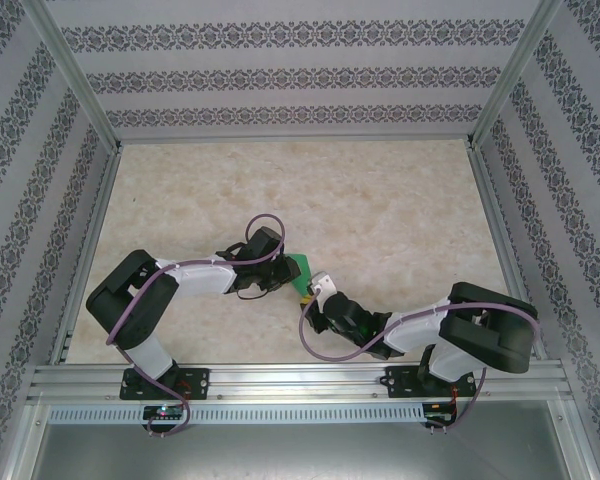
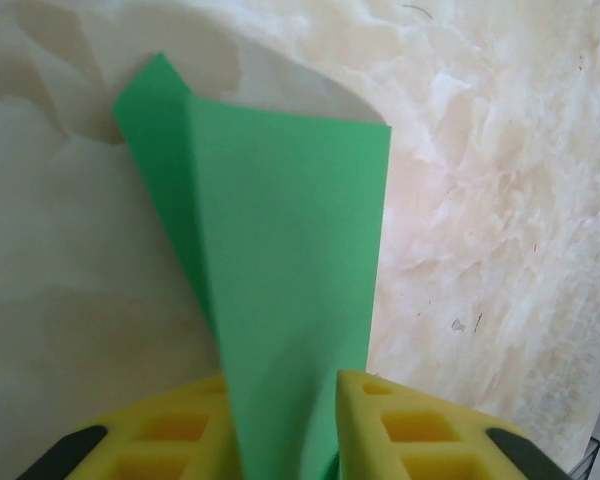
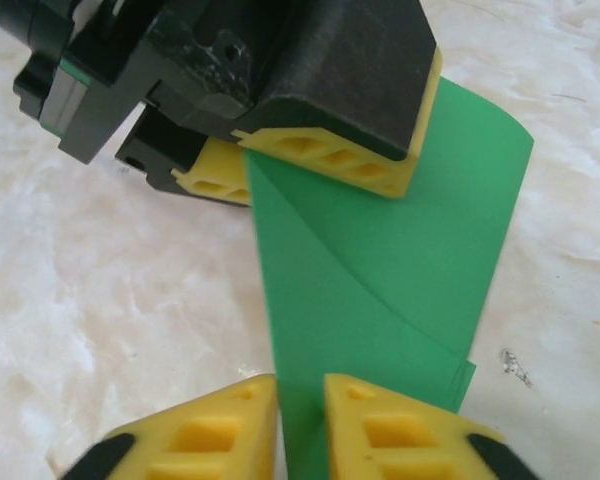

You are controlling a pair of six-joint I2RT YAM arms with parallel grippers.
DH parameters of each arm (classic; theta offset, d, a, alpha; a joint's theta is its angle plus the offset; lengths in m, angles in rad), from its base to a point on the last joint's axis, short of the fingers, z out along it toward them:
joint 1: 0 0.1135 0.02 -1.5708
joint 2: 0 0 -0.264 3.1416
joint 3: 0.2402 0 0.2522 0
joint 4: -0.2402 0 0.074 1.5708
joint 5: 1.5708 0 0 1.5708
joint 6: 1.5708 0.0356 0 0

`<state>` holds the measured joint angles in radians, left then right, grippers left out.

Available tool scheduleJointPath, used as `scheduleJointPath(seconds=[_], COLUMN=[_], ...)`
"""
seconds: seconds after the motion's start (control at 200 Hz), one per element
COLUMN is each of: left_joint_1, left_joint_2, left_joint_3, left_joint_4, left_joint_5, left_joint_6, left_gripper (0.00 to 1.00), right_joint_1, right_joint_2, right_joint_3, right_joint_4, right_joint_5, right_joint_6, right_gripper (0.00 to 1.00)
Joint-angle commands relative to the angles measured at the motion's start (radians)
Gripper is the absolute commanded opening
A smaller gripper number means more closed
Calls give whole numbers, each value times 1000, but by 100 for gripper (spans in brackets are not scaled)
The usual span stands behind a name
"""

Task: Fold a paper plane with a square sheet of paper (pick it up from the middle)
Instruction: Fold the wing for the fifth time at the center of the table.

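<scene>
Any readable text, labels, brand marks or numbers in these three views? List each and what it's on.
No readable text anywhere.
green paper: plain, no print.
yellow fingers: no marking or brand.
patterned walls: ornament only, no letters.
marbled table: veining only.
small board under the left arm base: too small to tell whether it carries any print.

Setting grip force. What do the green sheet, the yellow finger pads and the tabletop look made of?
Green paper: thin matte paper; sharp creases, curling edge.
Yellow finger pads: matte, hollow-celled, probably soft rubber or printed plastic; can't tell which.
Tabletop: beige marble pattern, slight sheen, likely laminate or stone.
</scene>
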<state>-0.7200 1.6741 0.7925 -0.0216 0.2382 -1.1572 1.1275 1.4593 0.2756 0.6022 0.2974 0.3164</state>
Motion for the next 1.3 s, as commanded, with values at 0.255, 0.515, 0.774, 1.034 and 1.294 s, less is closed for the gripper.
scheduleJointPath(seconds=[0.255, 0.515, 0.774, 1.034, 1.294], left_joint_1=[8, 7, 8, 8, 15], left_joint_2=[-30, -30, -27, -19, -55], left_joint_3=[39, 53, 57, 68, 73], left_joint_4=[-25, -42, -55, -69, -113], left_joint_5=[23, 26, 26, 26, -7], left_joint_6=[14, 17, 21, 29, 53], left_gripper=[9, 6, 7, 6, 11], right_joint_1=[108, 173, 186, 188, 189], right_joint_2=[-82, 32, 122, 160, 160], right_joint_3=[93, 186, 227, 235, 233], right_joint_4=[-286, -367, -320, -328, -314], right_joint_5=[200, 371, 464, 485, 480], right_joint_6=[-209, -335, -369, -338, -263], right_gripper=[43, 45, 31, 13, 0])
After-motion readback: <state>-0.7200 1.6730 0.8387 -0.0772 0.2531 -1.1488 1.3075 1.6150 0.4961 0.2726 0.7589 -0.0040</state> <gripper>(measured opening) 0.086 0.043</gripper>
